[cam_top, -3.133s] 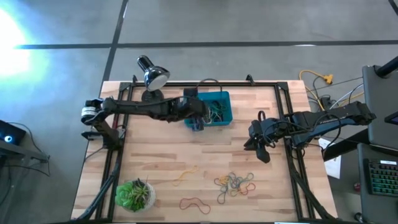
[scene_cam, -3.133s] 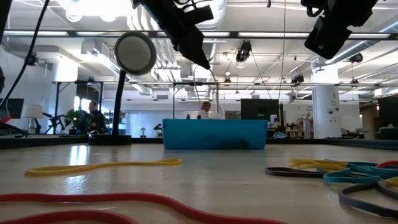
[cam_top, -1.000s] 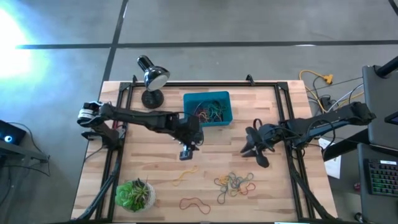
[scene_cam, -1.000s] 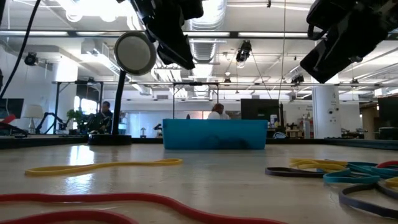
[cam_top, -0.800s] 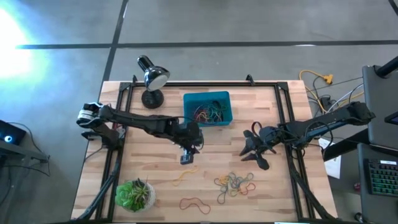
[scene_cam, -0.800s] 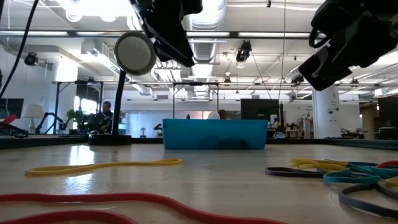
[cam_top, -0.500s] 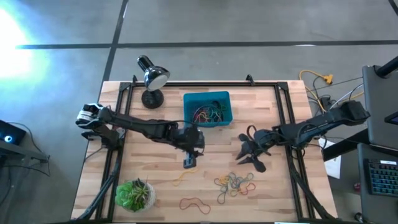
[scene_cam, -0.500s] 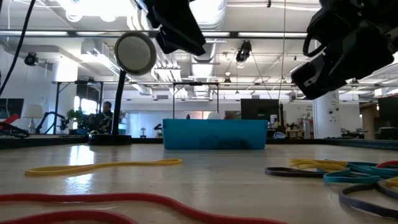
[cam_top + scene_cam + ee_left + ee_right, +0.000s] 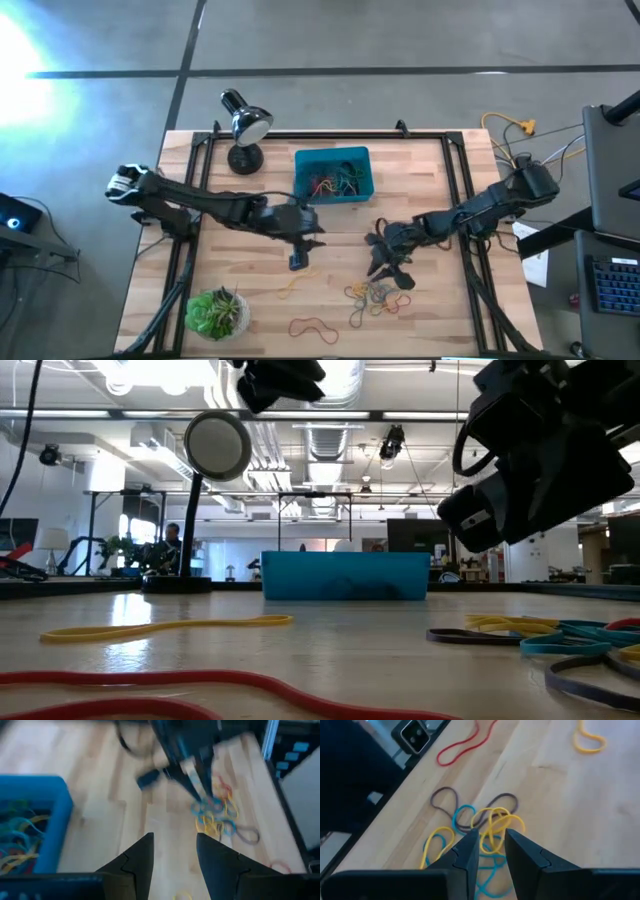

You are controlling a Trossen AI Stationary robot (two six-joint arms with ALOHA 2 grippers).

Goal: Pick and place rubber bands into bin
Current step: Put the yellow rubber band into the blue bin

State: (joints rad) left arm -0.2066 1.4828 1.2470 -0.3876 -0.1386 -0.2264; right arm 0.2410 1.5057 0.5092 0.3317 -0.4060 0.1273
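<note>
Right end effector (image 9: 491, 847) fingers parted, empty, above rubber bands (image 9: 485, 827).

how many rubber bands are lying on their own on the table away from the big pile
2: a yellow rubber band just in front of the left gripper, and a red rubber band nearer the table's front edge. The tangled pile and the bin hold more that overlap, uncounted.

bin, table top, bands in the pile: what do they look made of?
Bin: likely plastic, even teal colour, thin straight walls, matte.
Table top: wood, apparently butcher-block; pale planks with visible grain and seams, low sheen.
Pile of rubber bands: looks like rubber or similar elastic; thin floppy loops lying flat in limp curves, yellow, blue and brown, dull surface.
</note>
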